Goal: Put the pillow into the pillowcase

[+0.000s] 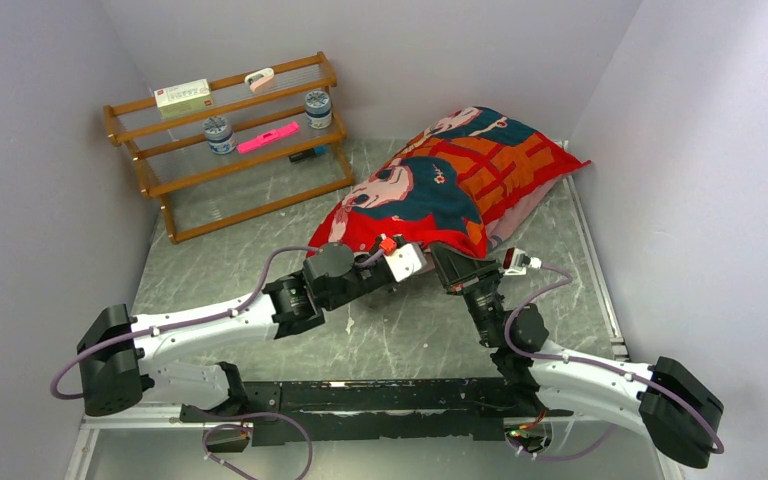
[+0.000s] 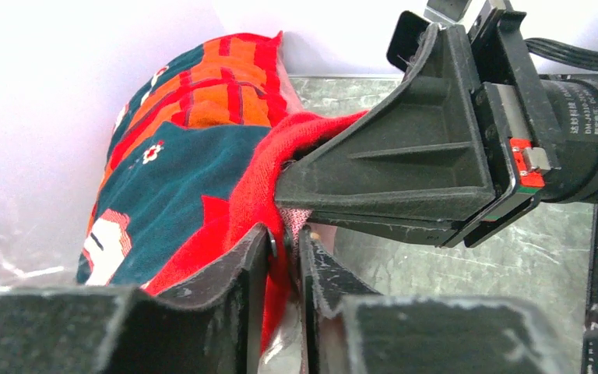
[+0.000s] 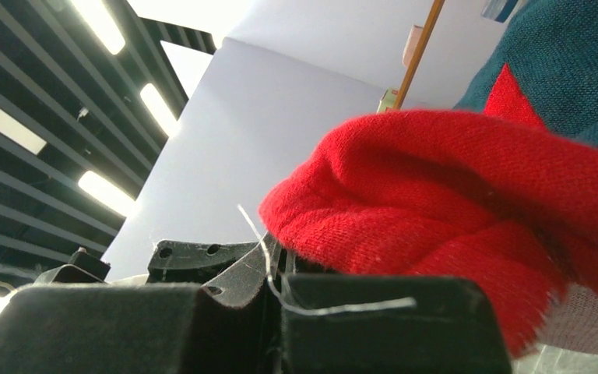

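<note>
Top camera sat high behind the rig, looking down and forward over the table (image 1: 390, 340). Left wrist camera rode low, hard against the pillowcase (image 2: 179, 179), facing along its own fingers (image 2: 230, 300) toward the right gripper (image 2: 288, 191). Right wrist camera pointed upward, very close, catching ceiling lights (image 3: 101, 23). All three shared the pillowcase's near red edge

Pillow out of sight inside the plump pillowcase (image 1: 442, 172)
</note>
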You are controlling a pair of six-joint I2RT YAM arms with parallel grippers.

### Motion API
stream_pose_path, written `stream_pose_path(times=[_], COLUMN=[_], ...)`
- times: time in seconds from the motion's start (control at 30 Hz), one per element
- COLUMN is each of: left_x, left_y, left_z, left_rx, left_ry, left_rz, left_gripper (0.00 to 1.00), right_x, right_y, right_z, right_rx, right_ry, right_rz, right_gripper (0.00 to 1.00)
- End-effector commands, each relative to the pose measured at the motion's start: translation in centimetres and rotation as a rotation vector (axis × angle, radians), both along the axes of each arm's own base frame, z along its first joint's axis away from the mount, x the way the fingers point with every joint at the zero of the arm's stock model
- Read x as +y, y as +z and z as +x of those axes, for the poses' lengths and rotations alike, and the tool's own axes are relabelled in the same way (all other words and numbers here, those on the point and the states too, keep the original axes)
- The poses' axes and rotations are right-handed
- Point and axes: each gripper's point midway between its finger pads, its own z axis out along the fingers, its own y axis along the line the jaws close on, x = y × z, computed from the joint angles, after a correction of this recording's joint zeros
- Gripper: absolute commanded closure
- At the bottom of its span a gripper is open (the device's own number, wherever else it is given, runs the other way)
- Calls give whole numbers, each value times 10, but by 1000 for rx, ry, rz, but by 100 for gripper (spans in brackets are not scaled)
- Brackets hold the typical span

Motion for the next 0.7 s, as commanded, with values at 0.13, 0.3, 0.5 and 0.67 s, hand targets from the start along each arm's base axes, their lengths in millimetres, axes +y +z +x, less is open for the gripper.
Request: stream_pose_path(times=[0.13,0.3,0.5,0.67], left_x=[-6,-5,-1,30], left_y=[29,29,22,13], left_z=[-3,-6,-9,-9], left_rx=[-51,-56,-24,-18], left_ry=[-25,-39,-46,26], left_rz=[-63,-63,3,67], left_gripper=[95,95,58,43], right_x=[-13,-13,-14,-16], right_y=[40,44,43,28], right_z=[-15,-15,-17,-16], right_rx=[-96,-103,-109,-61], right_ry=[28,27,28,22], right_rz=[139,143,132,90], right_gripper=[100,100,100,100])
